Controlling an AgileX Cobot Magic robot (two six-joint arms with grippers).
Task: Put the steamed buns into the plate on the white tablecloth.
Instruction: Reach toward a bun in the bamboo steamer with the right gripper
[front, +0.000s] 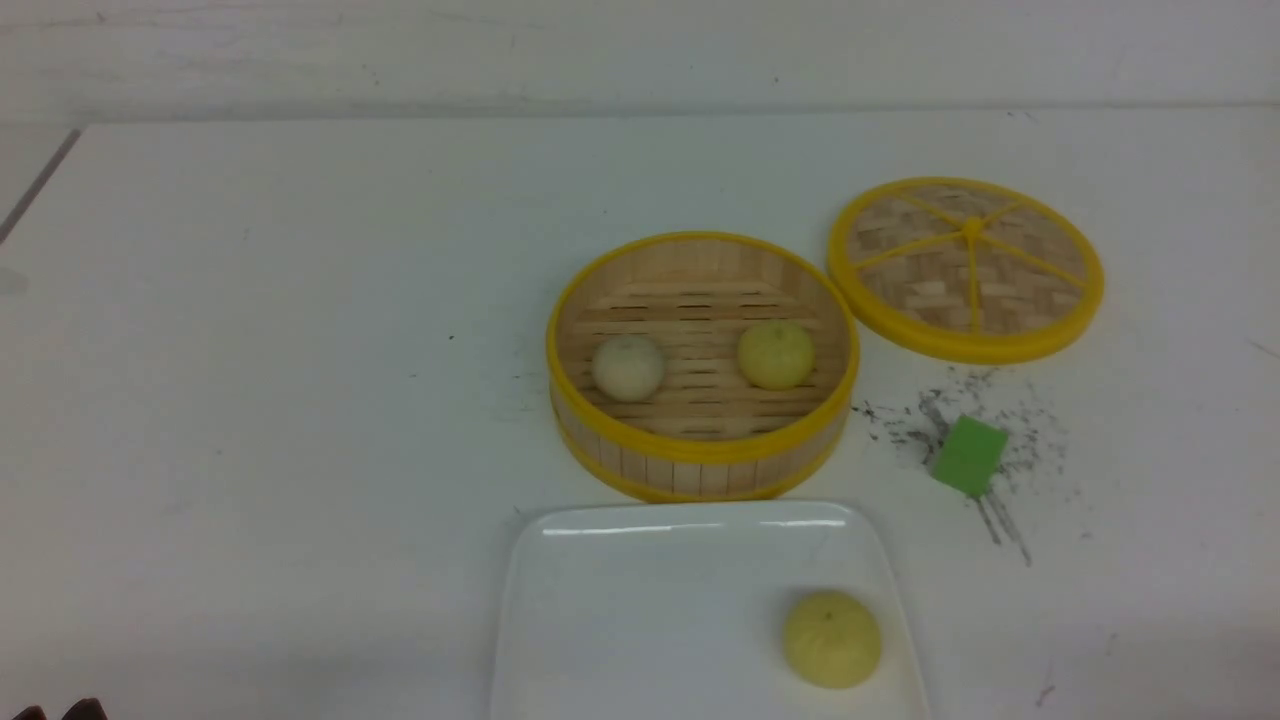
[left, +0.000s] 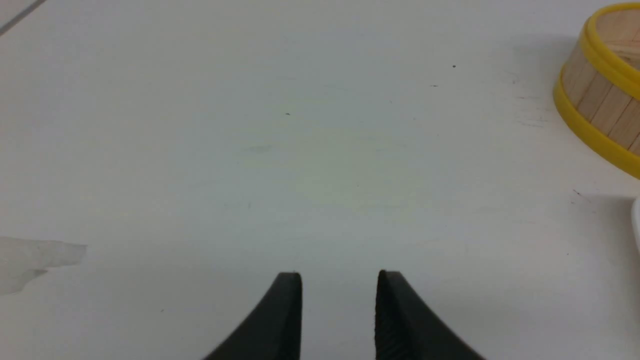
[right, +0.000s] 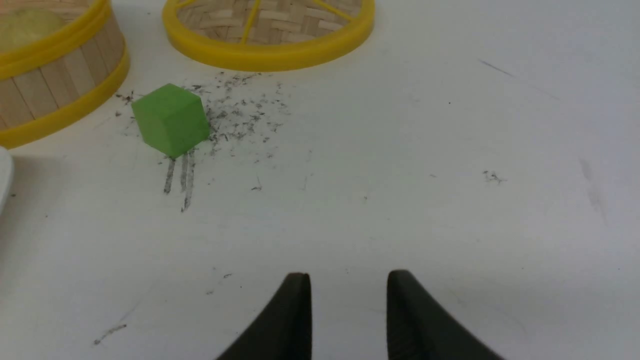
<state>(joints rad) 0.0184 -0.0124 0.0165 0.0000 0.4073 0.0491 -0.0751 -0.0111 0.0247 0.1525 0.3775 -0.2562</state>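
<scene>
Bun on the plate: you have one small, pale yellow, dome-shaped steamed bun (front: 832, 639) resting toward the right side of the large glossy white square plate (front: 690, 620), near its raised rim.
Buns in the basket: you have two more inside the round bamboo steamer basket with yellow rims (front: 703, 450), an off-white dome-shaped bun (front: 628, 368) in the left part and a second pale yellow bun (front: 777, 355) in the right part, well apart from each other.
Basket: it sits uncovered, just beyond your plate.
Lid: your round woven bamboo lid with yellow ribs and edging (front: 965, 270) lies to the right of the basket and farther back, right beside its rim.
Cube: a small green cube (front: 970, 456) stands to the right of the basket, nearer you than the lid, among dark scuffs.
Tablecloth: the flat white tablecloth (front: 300, 400) lies under your plate, basket, lid and cube.
Left fingers: your left gripper (left: 339, 275) has its black fingertips parted, with nothing between them, above the tablecloth.
Right fingers: your right gripper (right: 348, 275) is likewise spread and holding nothing, with white cloth in view between the tips.
</scene>
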